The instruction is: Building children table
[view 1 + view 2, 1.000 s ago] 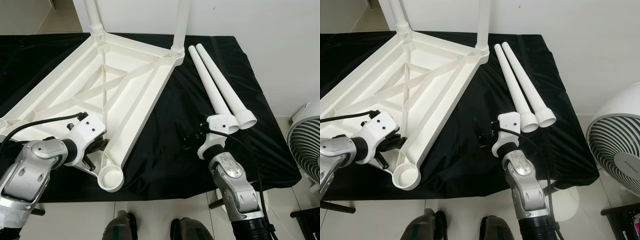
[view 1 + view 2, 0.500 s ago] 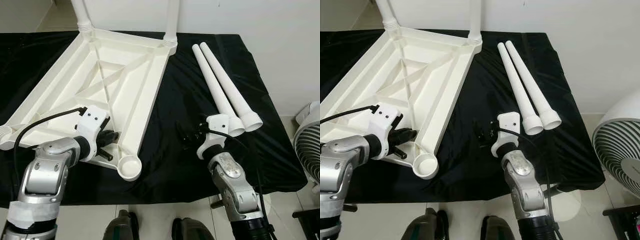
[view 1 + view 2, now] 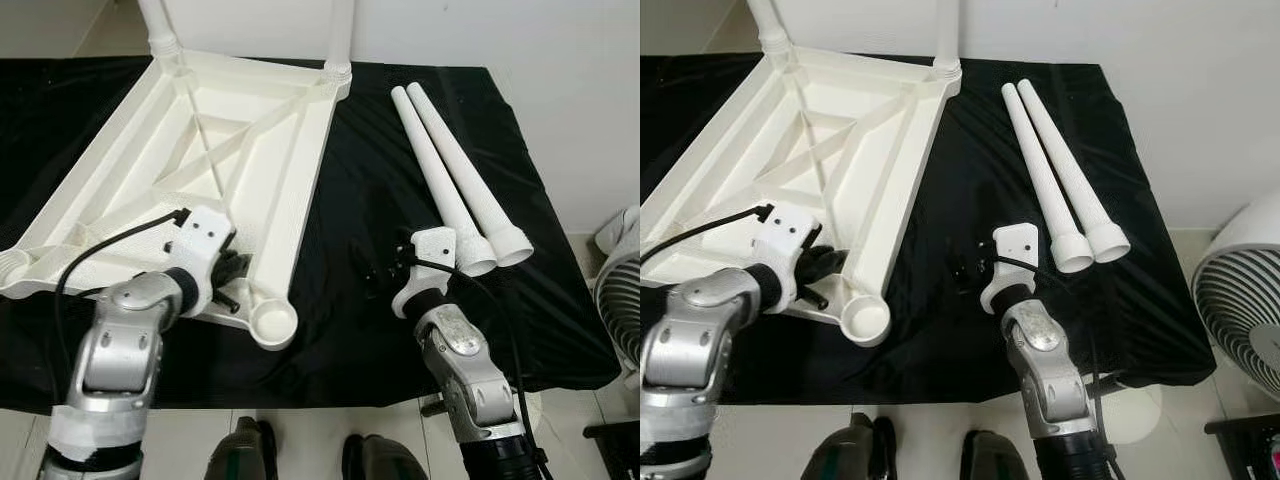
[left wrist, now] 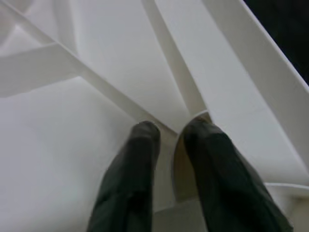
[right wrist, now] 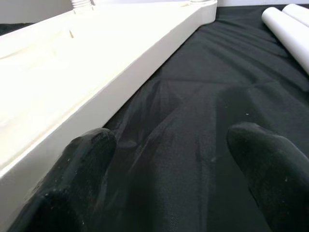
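White plastic table top (image 3: 190,170) lies upside down on the black cloth (image 3: 350,210), ribbed underside facing up. It fills the 9-to-12 o'clock part of the cloth. Two legs already stand in the far corner sockets: one at about 11 o'clock (image 3: 155,25), one at about 12 o'clock (image 3: 340,35). Near corner socket (image 3: 273,322) is empty, open end up, at roughly 7 o'clock from the cloth's centre.

Two loose legs (image 3: 455,185) lie side by side, touching, on the cloth at about 2 o'clock, flared ends toward the robot, narrow ends away.

Left gripper (image 3: 232,280) is at the near edge of the table top, just at 10 to 11 o'clock of the empty socket. In the left wrist view its fingers (image 4: 140,164) are clamped on a thin upright rib (image 4: 175,159) of the underside, one finger on each side, only the rib between them.

Right gripper (image 3: 375,278) sits low over bare cloth, between the table top's long side rail and the flared ends of the loose legs, at about 3 o'clock from the cloth's centre. In the right wrist view its fingers (image 5: 84,164) stand wide apart with nothing between them but cloth; the side rail (image 5: 120,72) runs past one finger, apart from it.

Fan (image 3: 1245,320) stands on the floor off the cloth's edge at 4 o'clock.
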`<state>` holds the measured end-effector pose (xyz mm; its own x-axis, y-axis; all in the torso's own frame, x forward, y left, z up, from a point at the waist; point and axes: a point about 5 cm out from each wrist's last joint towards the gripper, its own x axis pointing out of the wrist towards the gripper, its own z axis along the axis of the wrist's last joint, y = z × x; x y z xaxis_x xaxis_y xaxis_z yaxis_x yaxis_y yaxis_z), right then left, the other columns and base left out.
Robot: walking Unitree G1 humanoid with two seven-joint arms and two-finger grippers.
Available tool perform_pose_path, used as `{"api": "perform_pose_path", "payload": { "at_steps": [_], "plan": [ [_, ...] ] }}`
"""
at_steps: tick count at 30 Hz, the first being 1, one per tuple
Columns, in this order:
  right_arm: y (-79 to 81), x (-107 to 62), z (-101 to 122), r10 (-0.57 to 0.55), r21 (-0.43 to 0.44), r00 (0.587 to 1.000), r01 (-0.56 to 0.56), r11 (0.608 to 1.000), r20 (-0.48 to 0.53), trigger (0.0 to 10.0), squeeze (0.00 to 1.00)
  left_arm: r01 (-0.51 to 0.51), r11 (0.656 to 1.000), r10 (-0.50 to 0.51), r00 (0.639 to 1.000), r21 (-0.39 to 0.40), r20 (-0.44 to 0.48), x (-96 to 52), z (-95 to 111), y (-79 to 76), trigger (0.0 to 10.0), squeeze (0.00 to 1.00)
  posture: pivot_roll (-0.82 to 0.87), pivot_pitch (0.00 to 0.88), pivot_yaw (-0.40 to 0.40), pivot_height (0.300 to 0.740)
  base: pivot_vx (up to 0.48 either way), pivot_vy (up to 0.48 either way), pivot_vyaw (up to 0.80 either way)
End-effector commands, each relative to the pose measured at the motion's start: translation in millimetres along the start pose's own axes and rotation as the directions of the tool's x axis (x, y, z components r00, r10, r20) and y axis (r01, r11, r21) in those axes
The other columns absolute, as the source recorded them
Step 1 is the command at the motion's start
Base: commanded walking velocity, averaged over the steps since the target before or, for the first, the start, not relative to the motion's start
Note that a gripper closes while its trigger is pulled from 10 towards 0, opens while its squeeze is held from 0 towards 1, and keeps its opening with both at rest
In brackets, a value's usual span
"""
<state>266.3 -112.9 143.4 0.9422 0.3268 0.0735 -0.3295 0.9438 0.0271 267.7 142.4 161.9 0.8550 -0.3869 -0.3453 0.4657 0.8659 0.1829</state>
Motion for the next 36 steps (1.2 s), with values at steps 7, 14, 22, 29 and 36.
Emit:
{"api": "perform_pose_path", "payload": {
  "at_steps": [7,14,22,29,36],
  "plan": [
    [1.5,-3.1,-2,-0.005,-0.008,1.0,0.005,1.0,-0.008,10.0,0.0,0.161,0.972,-0.183,0.975,0.169,0.124,-12.8,10,-3.1,10.0,0.0,-0.03,0.138,0.008,0.74,0.0,0.0,0.0],
    [-1.7,-4.1,-3,-0.001,-0.02,1.0,0.001,1.0,-0.002,10.0,0.0,0.227,0.95,-0.27,0.943,0.215,0.193,-20.1,16,0.3,10.0,0.0,-0.03,0.132,0.011,0.74,0.0,0.0,0.0],
    [-5.8,-2.9,1,-0.013,-0.029,0.999,0.014,0.999,0.037,10.0,0.0,0.313,0.916,-0.378,0.882,0.25,0.282,-28.7,23,-9.5,10.0,0.0,-0.02,0.101,0.008,0.74,0.0,0.0,0.0],
    [-6.9,2.7,-4,-0.009,-0.045,1.0,0.01,0.999,0.03,10.0,0.0,0.4,0.857,-0.472,0.863,0.325,0.183,-25.5,10,-7.1,10.0,0.0,0.01,0.069,0.001,0.74,0.0,0.0,0.0],
    [-5.4,4.9,-5,0.016,-0.053,0.999,-0.014,0.998,0.035,10.0,0.0,0.41,0.86,-0.462,0.879,0.304,0.119,-22.6,0,0.9,10.0,0.16,0.02,0.055,0.002,0.74,0.0,0.0,0.0]
  ]
}}
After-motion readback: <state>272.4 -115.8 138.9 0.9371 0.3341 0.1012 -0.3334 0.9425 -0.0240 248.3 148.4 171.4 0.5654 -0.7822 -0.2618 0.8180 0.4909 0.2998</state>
